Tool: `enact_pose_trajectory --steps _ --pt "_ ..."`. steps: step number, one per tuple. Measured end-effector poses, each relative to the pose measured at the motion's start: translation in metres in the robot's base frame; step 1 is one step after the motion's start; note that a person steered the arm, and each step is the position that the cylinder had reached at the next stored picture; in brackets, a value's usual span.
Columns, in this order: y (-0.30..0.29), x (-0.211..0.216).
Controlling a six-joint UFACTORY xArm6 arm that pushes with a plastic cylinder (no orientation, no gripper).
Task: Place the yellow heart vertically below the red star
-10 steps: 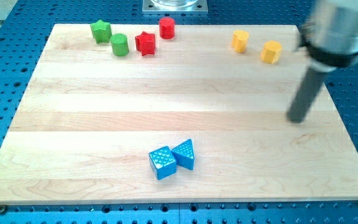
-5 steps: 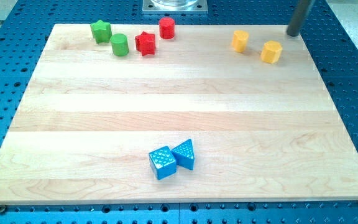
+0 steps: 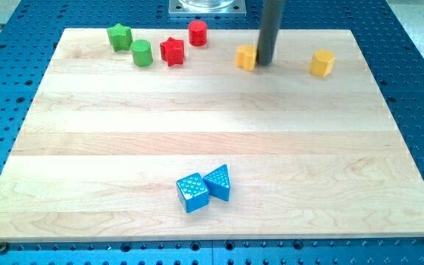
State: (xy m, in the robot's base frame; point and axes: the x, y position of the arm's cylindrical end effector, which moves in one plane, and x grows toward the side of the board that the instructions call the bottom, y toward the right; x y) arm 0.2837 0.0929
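You have the wooden board (image 3: pixel 212 110) filling most of the view, lying on a blue perforated table (image 3: pixel 418 88). At the view's top centre a grey metal base plate (image 3: pixel 207 6) sits just off the board's edge.

The rod (image 3: pixel 269 29) comes down from the view's top, and my tip (image 3: pixel 265 62) rests on the board touching the right side of the yellow heart (image 3: pixel 246 57). There is no gripper on this arm, so nothing is clenched or released; the tip only presses against the heart's side.

Near the view's bottom centre you see the blue cube (image 3: pixel 192 192) and the blue triangle (image 3: pixel 218 182) touching each other, well apart from everything else.

Along the top edge, from the view's left: the green star (image 3: pixel 119 37), the green cylinder (image 3: pixel 141 53) just beside it, the red star (image 3: pixel 172 51), and the red cylinder (image 3: pixel 197 33) slightly higher. The heart lies to the right of the red star, at nearly the same height, not below it. The second yellow block (image 3: pixel 321 62), roughly hexagonal, sits to the tip's right, apart from it.
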Motion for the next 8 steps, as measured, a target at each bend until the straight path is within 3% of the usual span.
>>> enact_pose_trajectory --steps 1,3,4,6,7,8 --pt "-0.008 0.0" --pt "-0.098 0.021" --pt "-0.071 0.012" --pt "-0.111 -0.002" --pt "-0.166 0.019" --pt "-0.153 0.058"
